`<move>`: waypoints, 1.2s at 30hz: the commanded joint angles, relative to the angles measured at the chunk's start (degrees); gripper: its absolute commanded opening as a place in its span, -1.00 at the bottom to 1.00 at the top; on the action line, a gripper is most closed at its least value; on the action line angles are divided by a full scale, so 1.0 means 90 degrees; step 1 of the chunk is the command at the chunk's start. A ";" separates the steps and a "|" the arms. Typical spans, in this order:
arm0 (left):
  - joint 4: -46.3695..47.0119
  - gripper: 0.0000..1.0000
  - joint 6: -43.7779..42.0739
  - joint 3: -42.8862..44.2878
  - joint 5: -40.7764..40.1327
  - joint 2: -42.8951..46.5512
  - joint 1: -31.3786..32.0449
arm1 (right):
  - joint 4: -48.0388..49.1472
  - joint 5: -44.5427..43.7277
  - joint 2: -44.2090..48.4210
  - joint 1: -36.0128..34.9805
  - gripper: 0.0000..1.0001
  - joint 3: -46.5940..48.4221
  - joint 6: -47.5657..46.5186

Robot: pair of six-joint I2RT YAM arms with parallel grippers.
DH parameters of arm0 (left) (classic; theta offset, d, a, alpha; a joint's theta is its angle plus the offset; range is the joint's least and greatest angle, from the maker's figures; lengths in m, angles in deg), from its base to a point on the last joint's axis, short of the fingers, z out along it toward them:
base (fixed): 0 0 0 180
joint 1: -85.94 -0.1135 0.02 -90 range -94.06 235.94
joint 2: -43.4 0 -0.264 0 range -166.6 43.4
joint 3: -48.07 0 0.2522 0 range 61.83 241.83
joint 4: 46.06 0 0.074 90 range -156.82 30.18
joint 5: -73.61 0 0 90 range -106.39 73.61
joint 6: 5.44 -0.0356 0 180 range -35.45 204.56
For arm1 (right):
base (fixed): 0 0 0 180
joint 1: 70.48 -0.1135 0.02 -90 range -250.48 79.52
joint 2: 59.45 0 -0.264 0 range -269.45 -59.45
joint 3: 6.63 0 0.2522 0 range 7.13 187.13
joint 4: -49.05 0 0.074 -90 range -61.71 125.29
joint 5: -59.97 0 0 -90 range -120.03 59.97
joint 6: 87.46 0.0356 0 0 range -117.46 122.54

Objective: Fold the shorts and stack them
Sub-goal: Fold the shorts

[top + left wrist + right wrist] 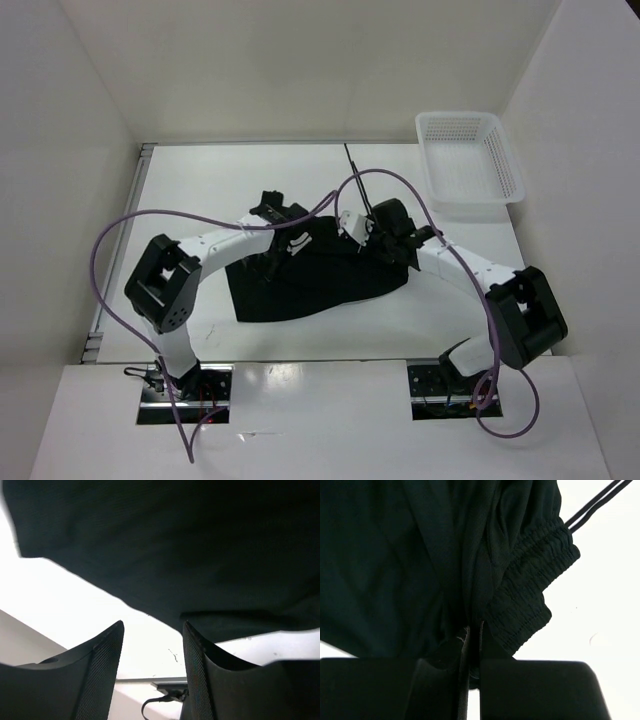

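We see the shorts lying in a dark heap on the white counter, near its middle and between the two arms. Both arms bend inward over the fabric, so from above their wrists hide much of the upper edge of the cloth.

The right claw is clenched on the shorts: its two fingers stand pressed together with a fold of black fabric pinched in the narrow slit between them. Just right of that grip the gathered elastic waistband bunches outward, and the thin drawstring runs off across the bare counter toward the far side.

The left claw is released. Its fingers stand apart with white counter showing in the gap, and the hem of the shorts lies just ahead of the tips, not between them.

A white lattice basket sits at the far right corner of the counter, well apart from the shorts. Purple cables loop off both arms; the right arm's arches over the top of the cloth.
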 commanded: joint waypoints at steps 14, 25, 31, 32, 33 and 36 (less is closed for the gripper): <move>0.1558 0.40 -0.0038 0.1444 0.1956 -0.0300 -0.2527 | 0.0268 0.0683 0.1047 -0.0094 -1.00 -0.0689 0.0339; 0.2368 0.47 -0.0038 0.1727 0.1921 -0.1317 -0.2645 | 0.0327 0.0683 0.0793 -0.0094 -1.00 -0.0563 0.0466; 0.2817 -0.44 -0.0038 0.1805 0.1714 -0.1532 -0.2703 | 0.0472 0.0547 0.0655 -0.0094 -1.00 -0.0435 0.0524; 0.2818 -0.66 -0.0038 0.1873 0.1714 -0.1532 -0.2703 | 0.0473 0.0478 0.0655 -0.0094 -1.00 -0.0435 0.0524; 0.2915 -0.69 -0.0038 0.1873 0.1646 -0.1464 -0.2703 | 0.0667 0.0400 0.0655 -0.0094 -1.00 -0.0435 0.0524; 0.2994 -0.88 -0.0038 0.2010 0.1577 -0.1298 -0.2703 | 0.1067 0.0029 0.0597 -0.0094 -1.00 -0.0435 0.0660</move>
